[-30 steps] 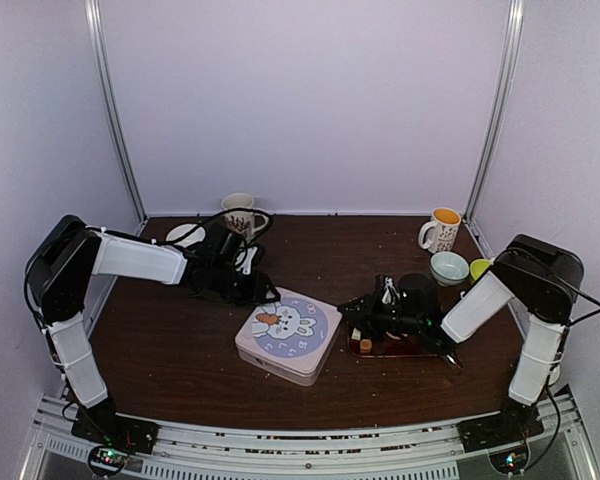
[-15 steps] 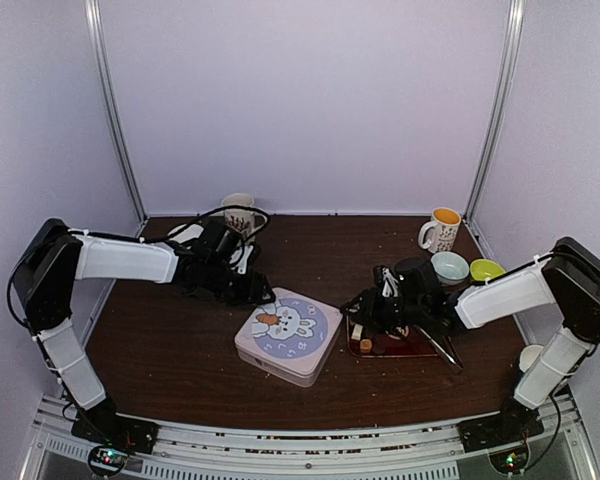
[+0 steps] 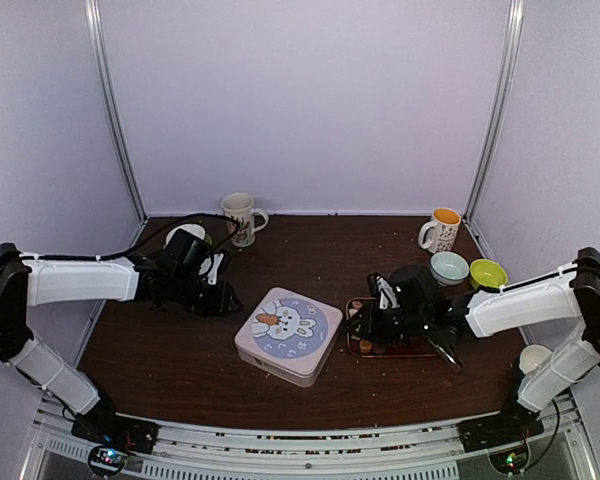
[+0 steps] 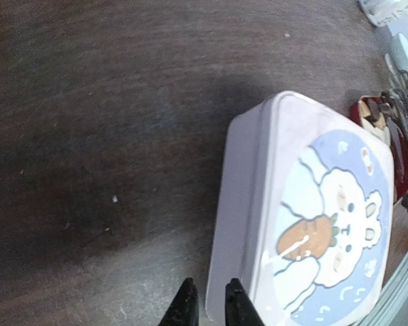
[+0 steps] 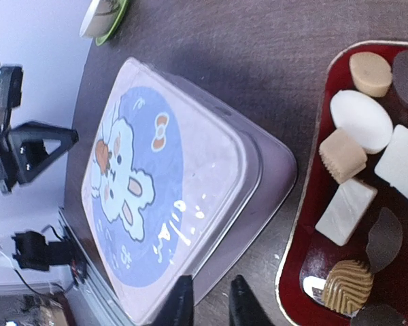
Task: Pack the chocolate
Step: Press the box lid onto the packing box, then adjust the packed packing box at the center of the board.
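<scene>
The chocolate [image 5: 361, 121] is several small white, tan and dark pieces lying in a red tray [image 5: 294, 246], which also shows in the top view [image 3: 417, 349]. A square pale tin with a rabbit lid [image 3: 288, 333] sits shut left of the tray; it also shows in the left wrist view [image 4: 313, 217] and the right wrist view [image 5: 170, 183]. My left gripper [image 3: 220, 300] [image 4: 209, 309] is shut and empty, low beside the tin's left side. My right gripper [image 3: 365, 325] [image 5: 209, 302] is shut and empty, over the gap between tin and tray.
Metal tongs [image 3: 442, 350] lie at the tray's right end. Two mugs [image 3: 242, 214] [image 3: 442, 230] stand at the back. A pale bowl [image 3: 448, 267] and a green bowl [image 3: 487, 272] sit back right. A white bowl [image 3: 185, 236] is back left; a white cup [image 3: 530, 357] stands right.
My left gripper has drawn back to the left, away from the tin's back corner. My right arm has stretched out lower, its gripper shifting slightly nearer along the tray's left end.
</scene>
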Available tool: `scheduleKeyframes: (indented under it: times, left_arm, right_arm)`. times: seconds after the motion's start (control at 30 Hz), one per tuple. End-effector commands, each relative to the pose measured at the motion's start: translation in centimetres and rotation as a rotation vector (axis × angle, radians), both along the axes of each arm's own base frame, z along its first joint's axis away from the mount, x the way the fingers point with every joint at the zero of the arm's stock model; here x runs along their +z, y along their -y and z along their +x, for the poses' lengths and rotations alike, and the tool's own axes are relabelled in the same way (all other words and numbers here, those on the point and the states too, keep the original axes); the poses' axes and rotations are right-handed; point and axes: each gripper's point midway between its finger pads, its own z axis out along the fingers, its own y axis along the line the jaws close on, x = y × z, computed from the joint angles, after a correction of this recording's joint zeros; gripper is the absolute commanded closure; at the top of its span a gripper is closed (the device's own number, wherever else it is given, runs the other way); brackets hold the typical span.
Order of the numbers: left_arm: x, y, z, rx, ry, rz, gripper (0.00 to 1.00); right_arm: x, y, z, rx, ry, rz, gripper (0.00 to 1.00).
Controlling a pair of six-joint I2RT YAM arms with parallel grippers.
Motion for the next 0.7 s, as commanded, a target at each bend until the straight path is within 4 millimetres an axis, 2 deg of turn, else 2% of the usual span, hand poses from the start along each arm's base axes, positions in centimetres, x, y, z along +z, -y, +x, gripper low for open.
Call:
scheduleKeyframes:
  times: [0.0, 0.03, 0.07, 0.37, 0.53, 0.67]
  left_arm:
    - [-1.0, -2.3, 0.3, 0.060, 0.002, 0.051, 0.94]
    - [-1.3, -2.4, 0.4, 0.061, -0.004, 0.058, 1.00]
    - [-1.7, -2.4, 0.3, 0.056, -0.014, 0.069, 1.00]
    - [-5.1, -0.5, -0.4, -0.012, -0.120, 0.032, 1.00]
    - [-5.8, 0.4, -1.2, -0.048, -0.153, -0.002, 1.00]
    - [-5.7, 1.0, -2.4, -0.068, -0.167, -0.024, 1.00]
  right_arm:
    - [-1.4, 0.8, -1.1, -0.025, -0.002, -0.063, 0.92]
    - [-1.6, 0.6, -1.4, -0.023, -0.004, -0.068, 0.98]
    - [-1.9, 0.5, -1.6, -0.023, -0.009, -0.076, 1.00]
    - [-4.1, -0.7, -1.3, -0.025, -0.043, -0.155, 1.00]
    - [-4.7, -1.5, -0.6, -0.017, -0.043, -0.182, 1.00]
    - [-4.4, -3.1, -0.1, 0.022, -0.039, -0.165, 1.00]
